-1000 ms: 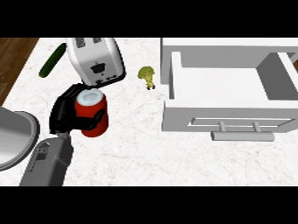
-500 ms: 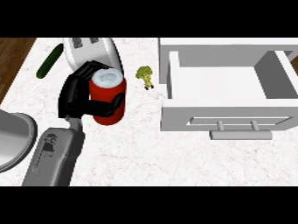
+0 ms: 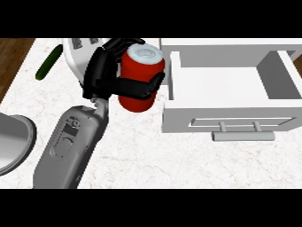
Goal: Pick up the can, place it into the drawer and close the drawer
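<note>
One robot hand curls round the red can, just beside the open drawer's left wall.

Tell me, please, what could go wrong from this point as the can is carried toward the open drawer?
The left hand holds the red can right beside the drawer's left wall, so the can's lower end might strike that wall if it is not raised enough. The hand's fingers wrap the can's middle and could catch the wall on lowering. The toaster sits close behind the hand and might be brushed.
</note>
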